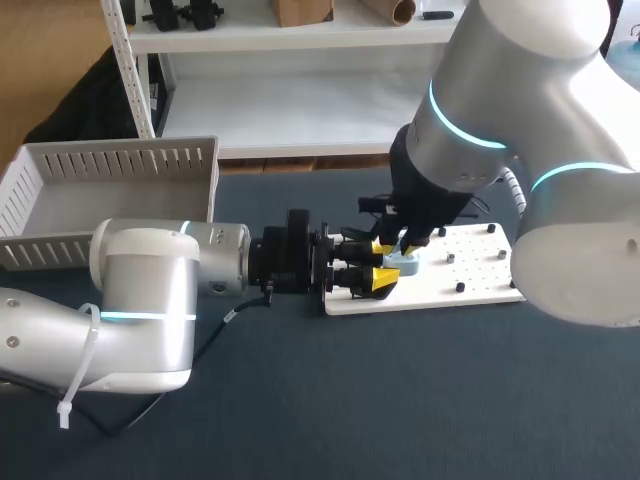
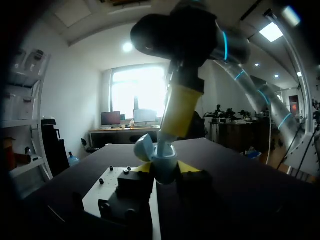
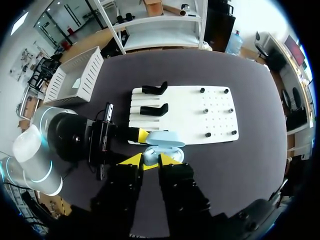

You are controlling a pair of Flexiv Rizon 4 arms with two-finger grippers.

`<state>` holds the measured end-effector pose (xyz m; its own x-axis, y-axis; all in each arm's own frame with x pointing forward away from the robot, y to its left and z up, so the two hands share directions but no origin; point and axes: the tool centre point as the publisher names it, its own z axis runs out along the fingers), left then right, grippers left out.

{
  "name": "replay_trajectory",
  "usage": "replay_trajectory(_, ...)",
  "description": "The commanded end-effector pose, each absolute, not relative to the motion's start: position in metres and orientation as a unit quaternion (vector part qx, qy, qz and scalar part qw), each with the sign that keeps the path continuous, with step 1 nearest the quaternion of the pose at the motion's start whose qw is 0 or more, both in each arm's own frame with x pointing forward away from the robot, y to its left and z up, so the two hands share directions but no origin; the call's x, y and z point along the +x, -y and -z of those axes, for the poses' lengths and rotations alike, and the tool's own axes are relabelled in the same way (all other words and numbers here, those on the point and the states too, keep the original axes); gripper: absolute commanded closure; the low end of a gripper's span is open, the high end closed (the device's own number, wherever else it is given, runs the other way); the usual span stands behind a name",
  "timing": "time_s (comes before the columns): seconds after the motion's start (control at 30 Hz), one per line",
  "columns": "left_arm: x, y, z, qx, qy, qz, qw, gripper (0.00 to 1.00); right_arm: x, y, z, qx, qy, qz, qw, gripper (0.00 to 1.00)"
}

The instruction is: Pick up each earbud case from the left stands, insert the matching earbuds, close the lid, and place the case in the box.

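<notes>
Left hand (image 1: 383,263) clamps the open case (image 1: 408,264) above the board (image 1: 470,265); right hand (image 3: 147,160) meets it from above — grip unclear. Earbuds seemingly going in — lid (image 3: 166,138) closing and the box (image 1: 120,160) remain.

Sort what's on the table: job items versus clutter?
Job: case in left gripper; stands; board; box.
Clutter: only the pegs, perhaps; their use is unclear.
</notes>
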<state>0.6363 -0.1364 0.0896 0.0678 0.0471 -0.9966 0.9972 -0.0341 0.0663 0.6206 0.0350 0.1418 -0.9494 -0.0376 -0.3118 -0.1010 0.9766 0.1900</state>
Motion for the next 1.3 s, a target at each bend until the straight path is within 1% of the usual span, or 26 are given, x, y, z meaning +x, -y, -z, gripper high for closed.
replay_trajectory(0.03,0.637,0.137,-0.089,0.537,-0.486,0.479,0.496,1.00,0.622,-0.036,-0.141,-0.036,-0.982,-0.101,0.153,1.00)
replay_trajectory(0.77,0.637,0.137,-0.089,0.537,-0.486,0.479,0.496,1.00,0.627,-0.036,-0.137,-0.040,-0.985,-0.090,0.139,1.00)
replay_trajectory(0.8,0.637,0.137,-0.089,0.537,-0.486,0.479,0.496,1.00,0.627,-0.036,-0.137,-0.040,-0.986,-0.090,0.139,0.86)
replay_trajectory(0.83,0.637,0.137,-0.089,0.537,-0.486,0.479,0.496,1.00,0.627,-0.036,-0.137,-0.039,-0.986,-0.089,0.138,0.67)
replay_trajectory(0.87,0.637,0.137,-0.089,0.537,-0.486,0.479,0.496,1.00,0.627,-0.036,-0.137,-0.039,-0.986,-0.089,0.138,0.57)
replay_trajectory(0.9,0.637,0.137,-0.089,0.537,-0.486,0.479,0.496,1.00,0.627,-0.036,-0.137,-0.039,-0.986,-0.089,0.138,0.51)
replay_trajectory(0.93,0.637,0.137,-0.089,0.537,-0.486,0.479,0.496,1.00,0.627,-0.036,-0.137,-0.039,-0.986,-0.089,0.138,0.49)
replay_trajectory(1.13,0.637,0.137,-0.089,0.537,-0.486,0.479,0.496,1.00,0.624,-0.034,-0.143,-0.040,-0.984,-0.096,0.142,0.52)
replay_trajectory(1.3,0.637,0.137,-0.089,0.537,-0.486,0.479,0.496,1.00,0.627,-0.027,-0.155,-0.024,-0.982,-0.112,0.149,0.50)
